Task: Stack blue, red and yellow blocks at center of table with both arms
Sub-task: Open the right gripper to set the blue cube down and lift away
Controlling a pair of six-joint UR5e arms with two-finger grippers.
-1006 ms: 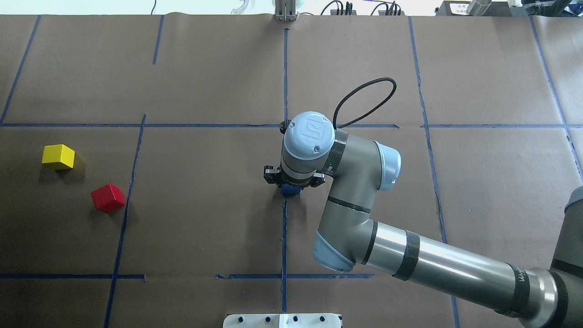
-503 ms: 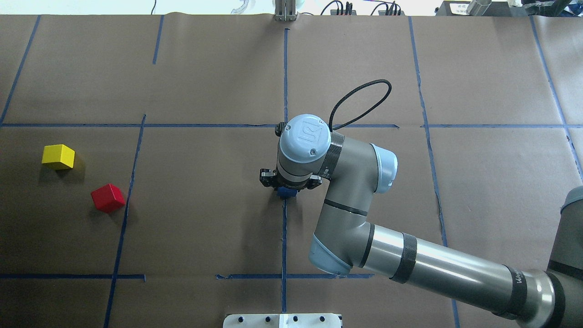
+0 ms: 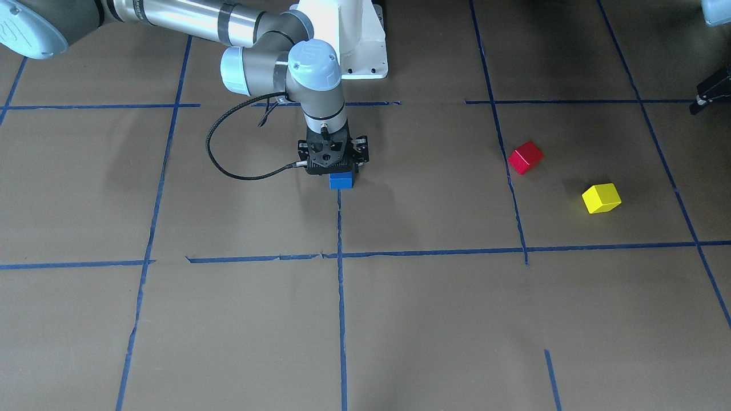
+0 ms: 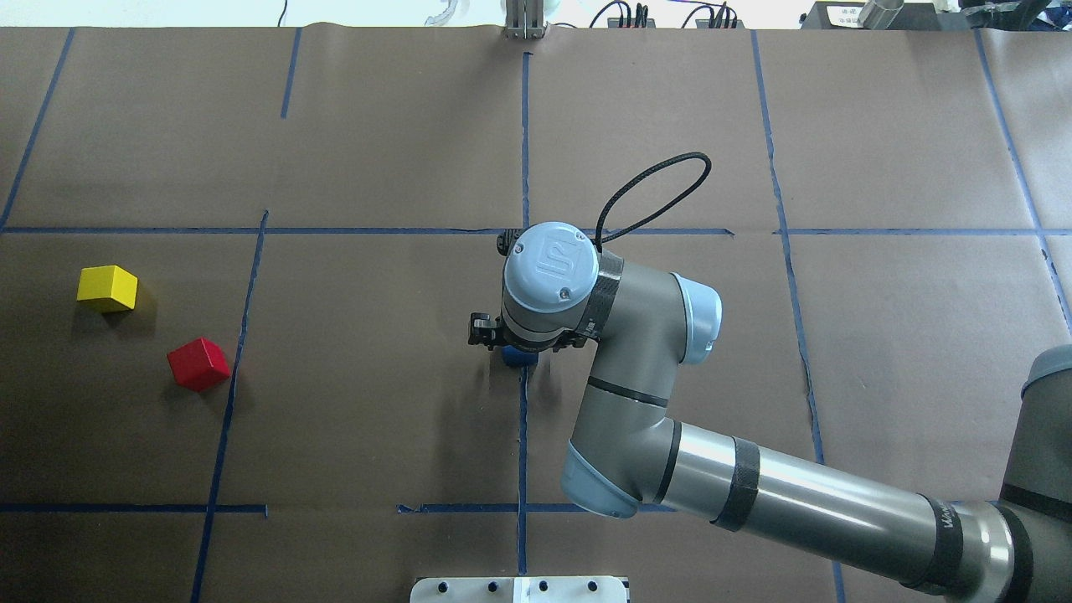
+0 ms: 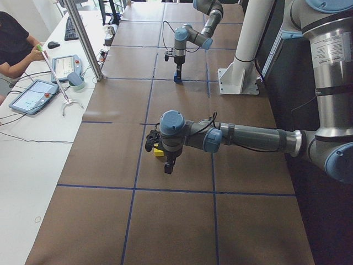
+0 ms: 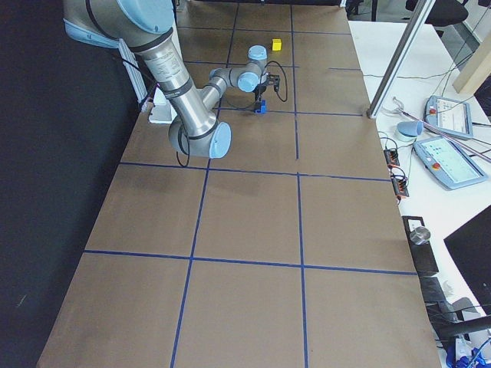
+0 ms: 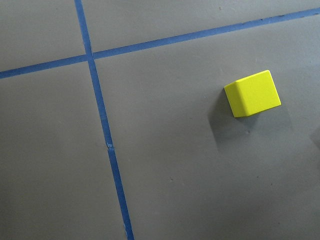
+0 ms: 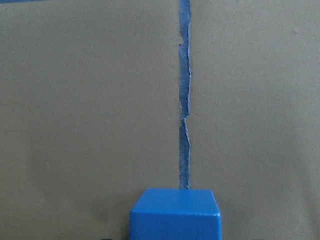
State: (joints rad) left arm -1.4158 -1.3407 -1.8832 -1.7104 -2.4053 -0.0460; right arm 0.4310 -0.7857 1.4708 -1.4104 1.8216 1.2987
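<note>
My right gripper (image 3: 339, 170) points straight down at the table's centre, opening over the blue block (image 3: 341, 182), which sits on or just above the centre tape line. The block also shows under the wrist in the overhead view (image 4: 518, 358) and at the bottom of the right wrist view (image 8: 175, 214). The red block (image 4: 198, 363) and the yellow block (image 4: 107, 287) lie apart on the table's left side. My left gripper (image 5: 167, 164) hovers high above the yellow block (image 7: 252, 93); I cannot tell whether it is open or shut.
Blue tape lines (image 4: 523, 435) divide the brown paper-covered table into squares. The robot's white base plate (image 3: 354, 40) stands at the near edge. Operator tablets (image 5: 33, 95) lie on a side table beyond the far edge.
My right arm has moved slightly to the left in the overhead view, carrying the blue block with it. The red and yellow blocks have not moved.
</note>
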